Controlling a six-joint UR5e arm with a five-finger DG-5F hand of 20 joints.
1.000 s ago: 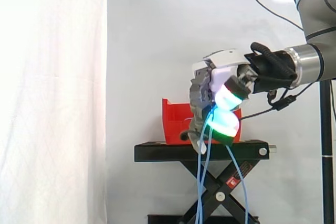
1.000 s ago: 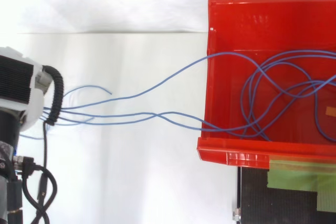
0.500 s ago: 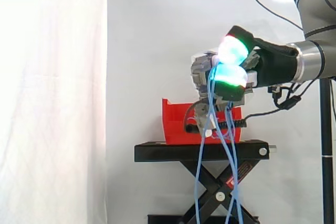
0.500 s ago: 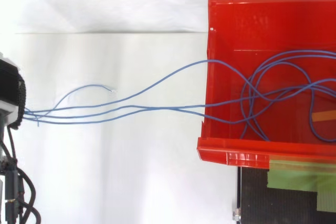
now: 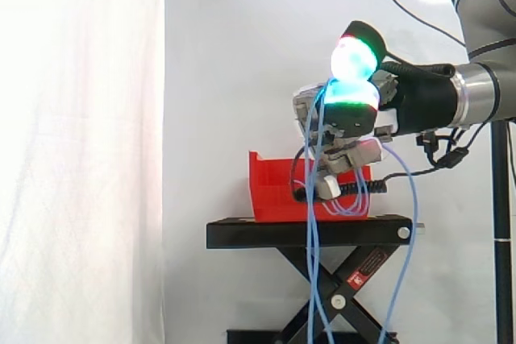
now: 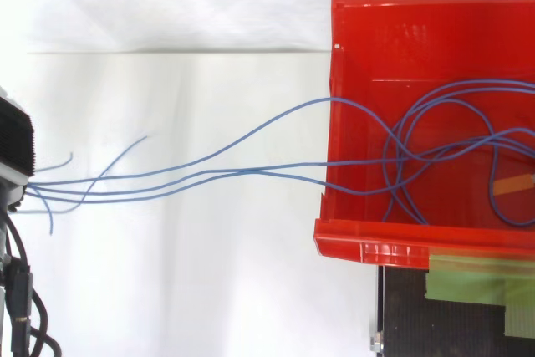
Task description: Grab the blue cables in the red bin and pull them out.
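White curtain (image 5: pixel 81 151) behind. Cables (image 6: pixel 209 175) run from their loops in the bin (image 6: pixel 368 244), over its rim, to the hand (image 5: pixel 355 106), whose fingers are curled round the strands. Since a second ago you've lifted and rolled the hand. The strands run straighter, but most loops sit in the bin, so my read is keep pulling. The sticker (image 5: pixel 357 279) on the stand (image 5: pixel 306 233) is too small to read.

blue cables (image 6: pixel 251 170), red bin (image 6: pixel 376 248), black stand (image 5: pixel 266 233)
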